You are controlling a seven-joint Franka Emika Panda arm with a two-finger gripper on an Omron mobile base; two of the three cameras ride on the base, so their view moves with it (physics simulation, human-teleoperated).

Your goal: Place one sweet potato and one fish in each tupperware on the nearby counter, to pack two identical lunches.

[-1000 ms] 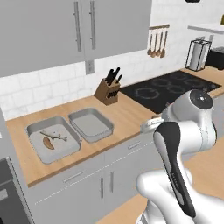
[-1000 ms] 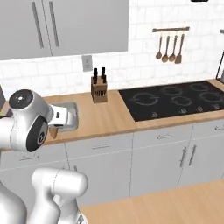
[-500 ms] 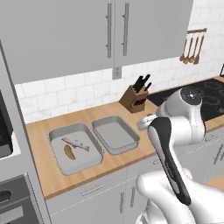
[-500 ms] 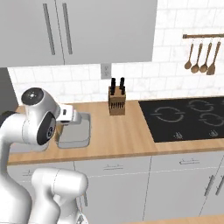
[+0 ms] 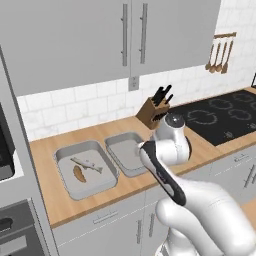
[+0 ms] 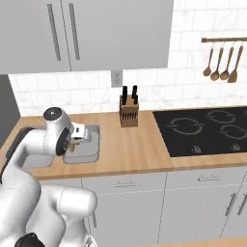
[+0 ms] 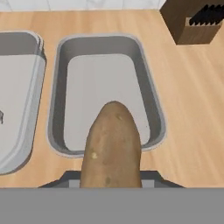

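Brown sweet potato (image 7: pixel 113 146) is clamped in the gripper (image 7: pixel 113 177), sticking straight out ahead of it, so the jaws are closed on it. Right beyond and under the potato's tip sits the grey tupperware (image 7: pixel 146 83), the one with nothing in it, resting on the wooden surface (image 7: pixel 192 109). Off to the gripper's left, just beside that tray, is the other tupperware (image 5: pixel 64 152), and that one has a fish (image 5: pixel 86 164) plus a second sweet potato (image 5: pixel 79 174) lying in it. Ahead and to the right of the gripper there's a knife block (image 7: pixel 194 19) on the same surface, well apart from the trays
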